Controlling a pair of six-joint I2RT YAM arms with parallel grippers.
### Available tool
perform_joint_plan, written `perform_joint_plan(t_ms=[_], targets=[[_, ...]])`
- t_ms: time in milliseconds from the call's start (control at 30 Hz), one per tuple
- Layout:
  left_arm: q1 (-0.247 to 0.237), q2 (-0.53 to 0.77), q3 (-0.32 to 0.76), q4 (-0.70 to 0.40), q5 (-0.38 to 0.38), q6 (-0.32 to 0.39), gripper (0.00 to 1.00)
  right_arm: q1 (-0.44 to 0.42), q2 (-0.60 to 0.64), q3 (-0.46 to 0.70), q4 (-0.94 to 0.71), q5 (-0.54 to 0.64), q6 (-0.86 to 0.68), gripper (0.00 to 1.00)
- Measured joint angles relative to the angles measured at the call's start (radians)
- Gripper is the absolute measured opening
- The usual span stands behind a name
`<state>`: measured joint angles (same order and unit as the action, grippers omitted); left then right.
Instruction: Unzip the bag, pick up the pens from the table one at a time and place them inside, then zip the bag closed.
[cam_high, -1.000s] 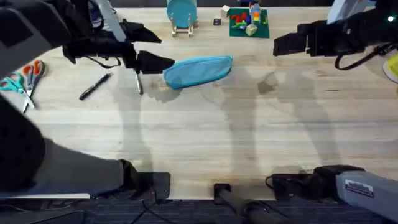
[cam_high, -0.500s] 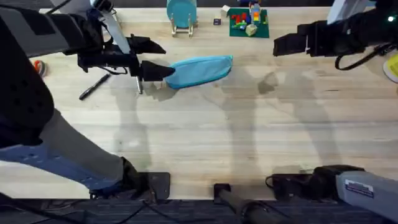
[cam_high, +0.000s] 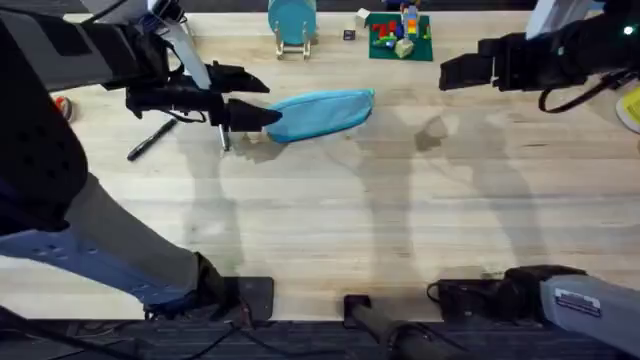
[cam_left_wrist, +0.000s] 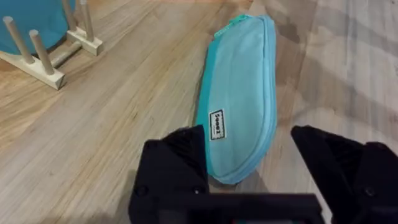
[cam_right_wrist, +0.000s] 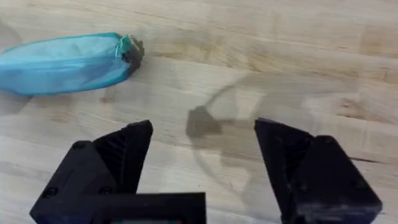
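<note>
Pouch (cam_high: 322, 112), light blue, lies zipped on bench (cam_high: 400, 220) upper-centre of overhead frame; black pen (cam_high: 152, 138) upper left, silver pen (cam_high: 225, 136) just beside pouch's left end. Left gripper (cam_left_wrist: 249, 146) wide open, hovering over pouch's near end, not holding anything. Right gripper (cam_right_wrist: 204, 146) wide open too, upper right, well apart from pouch.

The bag (cam_high: 320, 113) lies on the worktop (cam_high: 400, 220) toward the far edge, left of centre, its long axis running from about 8 to 2 o'clock. At the bag's 9 o'clock end sits the left hand (cam_high: 262, 116), with one pen (cam_high: 225, 138) just at that hand's 7 o'clock and another pen (cam_high: 152, 139) farther out toward 9 o'clock. The disc stand (cam_high: 292, 28) is at the bag's 12 o'clock, a block tray (cam_high: 400, 35) at its 1 o'clock, and the right hand (cam_high: 450, 70) at its 2 o'clock.
</note>
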<state>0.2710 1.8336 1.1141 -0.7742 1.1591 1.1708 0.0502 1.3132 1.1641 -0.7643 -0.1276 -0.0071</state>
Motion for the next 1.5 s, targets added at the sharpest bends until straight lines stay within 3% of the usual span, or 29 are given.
perform_joint_plan(t_ms=[300, 533, 600, 700, 733, 767, 1500], targets=[[-0.034, 0.0, 0.0, 0.0, -0.033, 0.001, 0.815, 0.0, 0.0, 0.0, 0.0, 0.0, 0.0, 0.997], [-0.063, 0.0, 0.0, 0.0, -0.081, 0.0, 0.732, 0.0, 0.0, 0.0, 0.0, 0.0, 0.0, 0.996], [-0.063, 0.0, 0.0, 0.0, -0.085, 0.001, 0.554, 0.0, 0.0, 0.0, -0.002, 0.0, 0.0, 0.997], [-0.062, 0.0, 0.0, -0.001, -0.09, 0.004, 0.18, 0.0, 0.0, 0.0, -0.008, 0.0, 0.0, 0.997], [-0.062, 0.0, 0.0, 0.001, -0.091, 0.006, 0.085, 0.0, 0.0, 0.0, -0.011, 0.0, 0.0, 0.997], [-0.063, 0.0, 0.0, 0.001, -0.095, 0.007, 0.058, 0.0, 0.0, 0.0, -0.015, 0.0, 0.0, 0.997], [-0.063, 0.0, 0.0, 0.0, -0.098, 0.007, 0.045, 0.0, 0.0, 0.0, -0.026, 0.0, 0.0, 0.997]])
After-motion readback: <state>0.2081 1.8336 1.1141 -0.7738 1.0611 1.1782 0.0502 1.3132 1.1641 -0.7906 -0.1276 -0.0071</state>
